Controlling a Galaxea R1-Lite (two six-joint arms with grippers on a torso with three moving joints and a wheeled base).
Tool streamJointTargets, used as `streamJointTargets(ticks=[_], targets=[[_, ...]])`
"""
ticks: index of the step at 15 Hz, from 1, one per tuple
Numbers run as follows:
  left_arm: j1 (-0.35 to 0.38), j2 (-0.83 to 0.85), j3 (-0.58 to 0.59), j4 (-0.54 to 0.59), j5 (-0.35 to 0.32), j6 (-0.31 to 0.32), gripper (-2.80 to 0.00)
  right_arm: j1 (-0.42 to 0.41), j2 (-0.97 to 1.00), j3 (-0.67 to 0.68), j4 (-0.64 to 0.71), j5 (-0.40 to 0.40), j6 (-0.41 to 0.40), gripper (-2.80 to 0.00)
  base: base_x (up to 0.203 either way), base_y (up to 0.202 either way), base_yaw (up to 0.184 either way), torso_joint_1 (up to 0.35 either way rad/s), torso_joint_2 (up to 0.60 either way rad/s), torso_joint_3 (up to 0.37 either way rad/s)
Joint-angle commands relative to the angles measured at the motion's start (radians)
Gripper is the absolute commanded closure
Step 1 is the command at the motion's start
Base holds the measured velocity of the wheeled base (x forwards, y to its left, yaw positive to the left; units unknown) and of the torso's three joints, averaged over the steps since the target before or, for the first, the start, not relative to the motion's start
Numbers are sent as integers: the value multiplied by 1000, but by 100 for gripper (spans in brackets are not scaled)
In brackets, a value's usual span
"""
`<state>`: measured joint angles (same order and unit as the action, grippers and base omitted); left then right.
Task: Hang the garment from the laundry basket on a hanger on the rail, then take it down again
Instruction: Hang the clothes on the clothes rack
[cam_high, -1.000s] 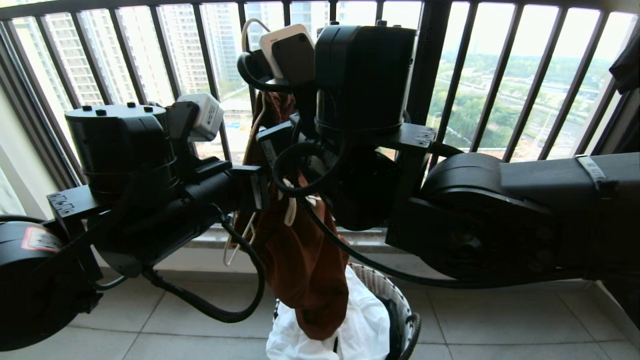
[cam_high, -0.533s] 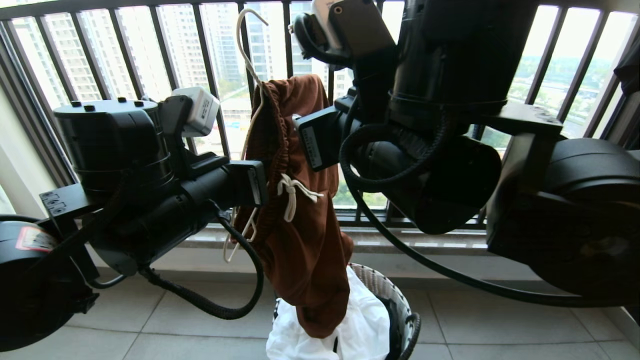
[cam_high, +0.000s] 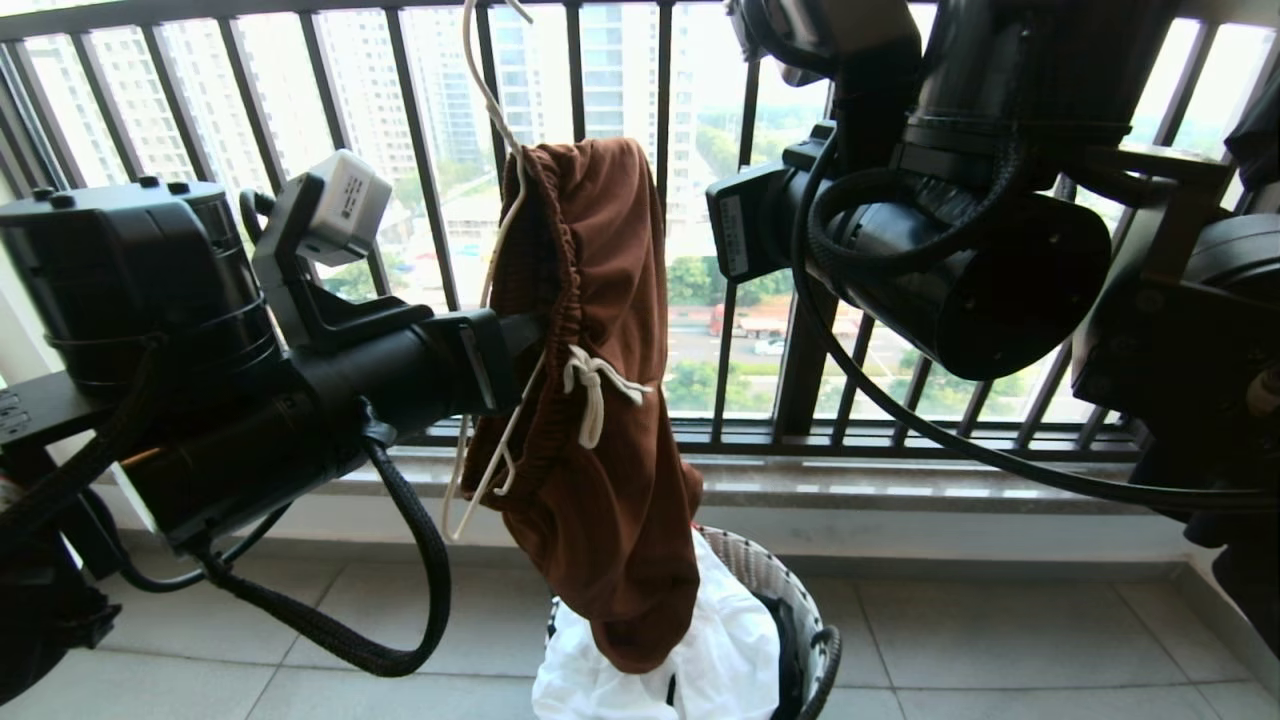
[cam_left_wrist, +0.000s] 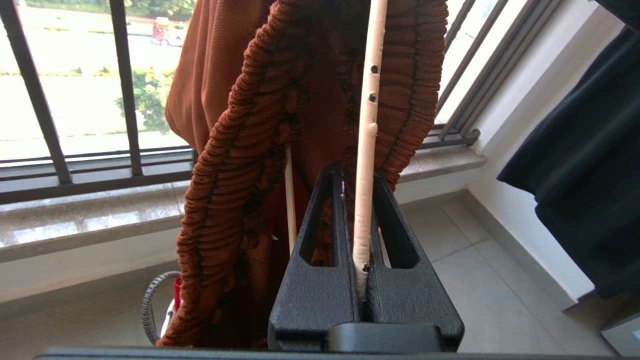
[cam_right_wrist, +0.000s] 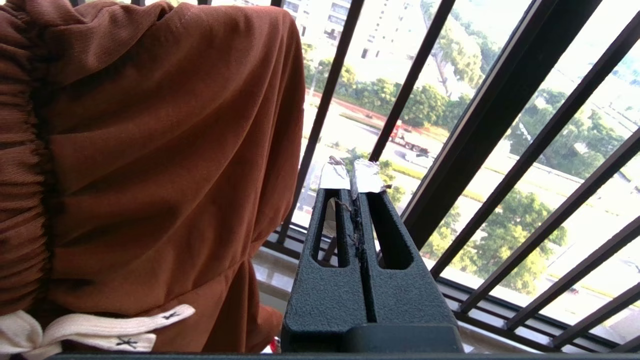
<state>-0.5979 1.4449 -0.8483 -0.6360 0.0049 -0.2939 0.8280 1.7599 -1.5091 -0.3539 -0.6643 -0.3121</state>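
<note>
The garment (cam_high: 600, 450), rust-brown shorts with a white drawstring (cam_high: 590, 385), hangs draped over the cream-white hanger (cam_high: 497, 110), whose hook runs up out of the head view. My left gripper (cam_left_wrist: 357, 172) is shut on the hanger (cam_left_wrist: 367, 125) bar, just under the gathered waistband (cam_left_wrist: 240, 150). My right gripper (cam_right_wrist: 352, 175) is shut on nothing, up to the right of the garment (cam_right_wrist: 150, 150) and apart from it. The laundry basket (cam_high: 825, 650) stands on the floor below the shorts' hem. The rail is out of view.
A white cloth (cam_high: 720, 650) fills the basket. The black balustrade (cam_high: 800, 350) and its stone ledge (cam_high: 900, 490) run close behind the garment. A dark cloth (cam_left_wrist: 575, 175) hangs at the right wall. Both arms take up much of the head view.
My right gripper has drawn back from the garment's top, up and to the right, and has shut empty. The left arm has tilted slightly with the hanger; the garment stays on it.
</note>
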Motion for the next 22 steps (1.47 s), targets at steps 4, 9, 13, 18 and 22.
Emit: streamJointTargets(ticks=[4, 9, 13, 18, 22], targets=[[41, -47, 38, -4, -150, -45, 0, -27, -54, -24, 152, 8, -3, 0, 0, 0, 0, 0, 0, 0], [73, -70, 74, -5, -276, -62, 0, -43, -95, -71, 323, 131, -42, 0, 0, 0, 0, 0, 0, 0], [95, -82, 96, -5, -357, -65, 0, -110, -105, -214, 490, 300, -79, 0, 0, 0, 0, 0, 0, 0], [119, -107, 123, -5, -470, -102, 0, -177, -107, -330, 669, 541, -183, 0, 0, 0, 0, 0, 0, 0], [121, -142, 154, -5, -569, -114, 0, -203, -77, -448, 811, 733, -238, 0, 0, 0, 0, 0, 0, 0]])
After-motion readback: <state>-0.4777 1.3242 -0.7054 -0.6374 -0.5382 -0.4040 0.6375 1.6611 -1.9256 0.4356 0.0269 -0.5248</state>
